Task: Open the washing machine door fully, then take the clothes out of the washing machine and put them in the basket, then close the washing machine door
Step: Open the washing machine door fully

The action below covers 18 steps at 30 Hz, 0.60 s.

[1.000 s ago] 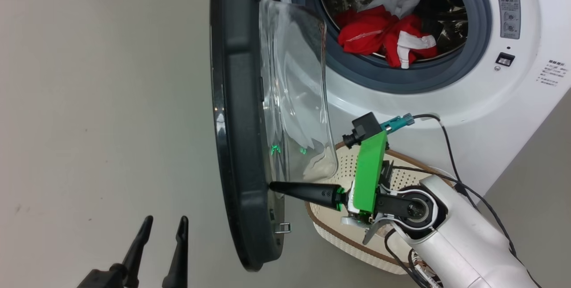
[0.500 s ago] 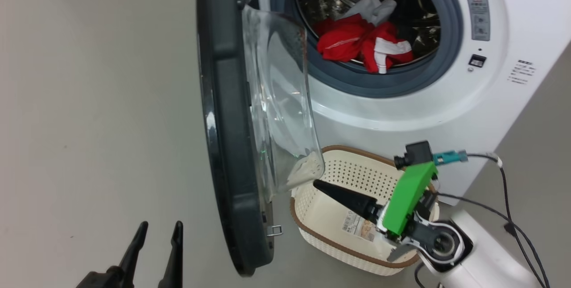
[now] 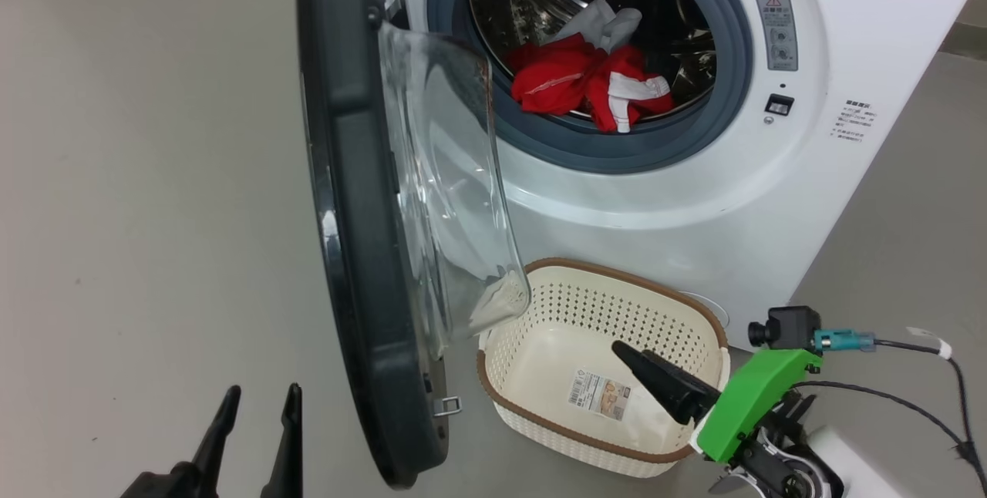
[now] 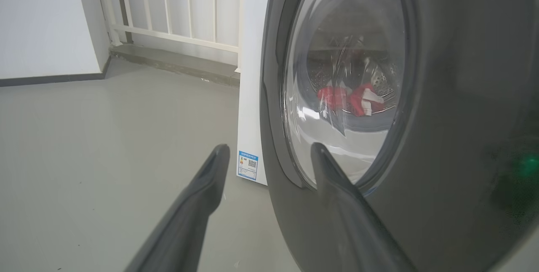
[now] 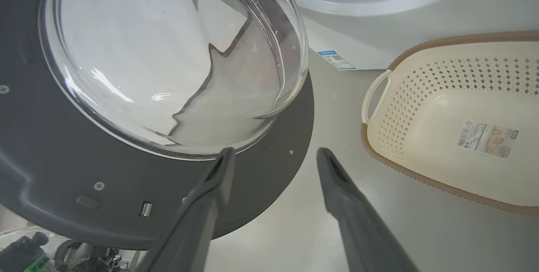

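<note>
The door (image 3: 347, 213) is seen swung wide at 9 o'clock of the washing machine (image 3: 694, 197), with the clothes (image 3: 586, 82) piled inside. The basket (image 3: 617, 309) is placed at its 6 o'clock. The right gripper (image 5: 274, 152) is held spread and empty near the basket; the left gripper (image 3: 262, 390) is likewise spread, empty
</note>
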{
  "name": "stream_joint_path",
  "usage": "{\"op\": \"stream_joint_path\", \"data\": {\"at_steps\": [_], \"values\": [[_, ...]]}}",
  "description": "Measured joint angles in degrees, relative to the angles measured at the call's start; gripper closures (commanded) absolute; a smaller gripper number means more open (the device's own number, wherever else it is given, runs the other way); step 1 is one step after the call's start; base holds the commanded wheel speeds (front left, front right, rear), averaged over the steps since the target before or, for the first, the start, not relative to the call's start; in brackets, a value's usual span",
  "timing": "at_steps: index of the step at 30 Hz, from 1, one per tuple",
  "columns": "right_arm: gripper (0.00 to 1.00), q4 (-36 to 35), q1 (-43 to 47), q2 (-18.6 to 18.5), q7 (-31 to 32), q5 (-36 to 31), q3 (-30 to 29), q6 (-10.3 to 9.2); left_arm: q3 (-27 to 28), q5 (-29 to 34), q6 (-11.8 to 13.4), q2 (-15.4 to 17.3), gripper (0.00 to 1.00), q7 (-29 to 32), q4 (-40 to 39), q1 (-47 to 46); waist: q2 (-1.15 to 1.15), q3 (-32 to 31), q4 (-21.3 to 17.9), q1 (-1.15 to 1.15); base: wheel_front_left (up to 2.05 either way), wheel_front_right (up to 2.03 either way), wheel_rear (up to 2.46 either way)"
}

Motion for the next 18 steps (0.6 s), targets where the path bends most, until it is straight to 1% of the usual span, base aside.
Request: {"op": "stream_joint_path", "data": {"at_steps": [4,10,11,15,18], "values": [[0.0,1.0,0.0,-1.5,-6.6,-4.6,2.9,0.0,0.4,0.0,0.0,0.0,0.0,0.0,0.2,0.0,0.0,0.1,-0.5,0.0,0.0,0.0,0.0],[0.0,2.1,0.0,-3.2,-16.4,-9.1,7.4,0.01,0.6,0.0,0.0,0.0,0.0,0.0,0.5,0.0,0.0,0.1,-0.8,0.0,0.0,0.0,0.0],[0.0,2.1,0.0,-3.2,-16.4,-9.1,7.4,0.01,0.6,0.0,0.0,0.0,0.0,0.0,0.5,0.0,0.0,0.1,-0.8,0.0,0.0,0.0,0.0],[0.0,3.6,0.0,-4.4,-22.0,-12.5,10.8,0.02,0.8,0.0,0.0,0.0,0.0,0.0,0.6,0.0,0.0,0.1,-1.1,0.0,0.0,0.0,0.0],[0.0,4.4,0.0,-4.5,-24.0,-13.5,11.5,0.02,0.9,0.0,0.0,0.0,0.0,0.0,0.6,0.1,0.0,0.2,-1.2,0.0,0.0,0.0,0.0]]}}
